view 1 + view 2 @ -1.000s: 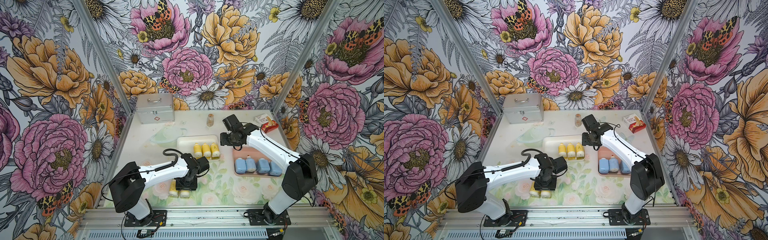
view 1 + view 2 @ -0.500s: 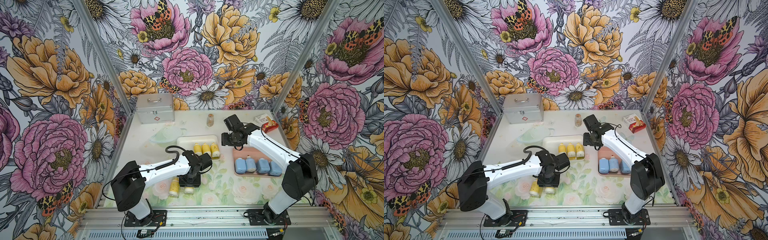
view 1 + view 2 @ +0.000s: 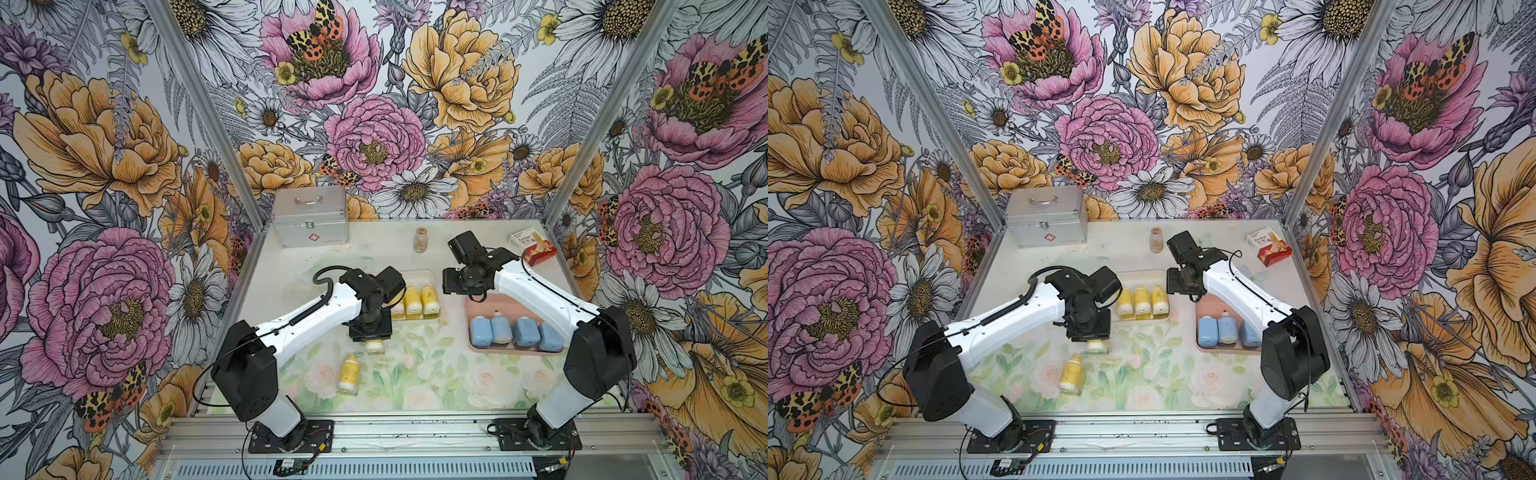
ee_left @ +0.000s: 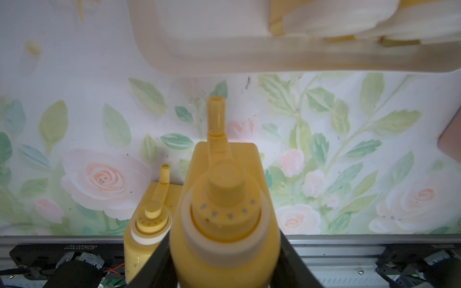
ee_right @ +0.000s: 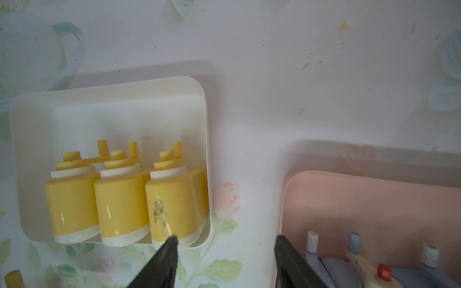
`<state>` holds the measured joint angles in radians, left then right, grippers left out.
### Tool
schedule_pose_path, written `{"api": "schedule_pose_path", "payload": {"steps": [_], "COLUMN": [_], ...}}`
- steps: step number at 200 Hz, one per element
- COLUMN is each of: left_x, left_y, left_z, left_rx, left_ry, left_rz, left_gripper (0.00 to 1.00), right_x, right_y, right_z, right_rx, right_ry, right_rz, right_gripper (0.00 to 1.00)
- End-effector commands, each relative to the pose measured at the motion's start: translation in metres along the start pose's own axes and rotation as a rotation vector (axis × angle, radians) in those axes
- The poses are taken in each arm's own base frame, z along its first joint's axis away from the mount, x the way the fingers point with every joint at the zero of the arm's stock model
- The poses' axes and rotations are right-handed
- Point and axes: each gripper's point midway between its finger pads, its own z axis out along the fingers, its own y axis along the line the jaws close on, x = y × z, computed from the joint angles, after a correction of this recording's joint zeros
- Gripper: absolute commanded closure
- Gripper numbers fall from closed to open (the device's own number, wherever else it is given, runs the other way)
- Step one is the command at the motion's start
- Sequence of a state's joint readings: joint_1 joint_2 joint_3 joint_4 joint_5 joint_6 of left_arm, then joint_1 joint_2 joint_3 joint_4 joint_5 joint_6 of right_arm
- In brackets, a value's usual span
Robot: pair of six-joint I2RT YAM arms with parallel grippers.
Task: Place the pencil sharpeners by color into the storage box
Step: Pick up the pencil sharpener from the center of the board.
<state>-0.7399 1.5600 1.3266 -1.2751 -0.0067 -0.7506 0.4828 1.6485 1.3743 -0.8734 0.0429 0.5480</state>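
Pencil sharpener [image 4: 224,219], yellow, is clenched across its body by the left end effector [image 4: 223,251], near the cream tray [image 3: 415,273]. Three yellow units [image 3: 412,301] lie in that tray, four blue units [image 3: 515,332] lie in the pink tray [image 3: 476,307], and one yellow unit [image 3: 348,375] lies loose on the worktop [image 3: 436,374]. Right end effector [image 5: 227,240] stands released and empty. Judged light, rigid and smooth-walled: grip the body sides, never the thin crank [image 4: 216,119].
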Motion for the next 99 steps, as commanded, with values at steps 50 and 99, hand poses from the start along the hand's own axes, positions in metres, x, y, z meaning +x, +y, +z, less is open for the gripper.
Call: {"api": "schedule_pose_path", "payload": {"steps": [50, 99], "left_x": [-0.090, -0.123], "left_y": [0.018, -0.003], "left_z": [-0.044, -0.039], "left_rx": [0.073, 0.089], "left_ry": [-0.125, -0.109], "left_rz": [0.003, 0.041], "left_gripper": [0.53, 0.54], "right_x": [0.000, 0.004], "right_y": [0.002, 0.000], "right_z": [-0.017, -0.022], "right_rx": [-0.046, -0.049], "right_ry": [-0.042, -0.047], "right_rz": [0.000, 0.001], "right_gripper": [0.36, 0.36]}}
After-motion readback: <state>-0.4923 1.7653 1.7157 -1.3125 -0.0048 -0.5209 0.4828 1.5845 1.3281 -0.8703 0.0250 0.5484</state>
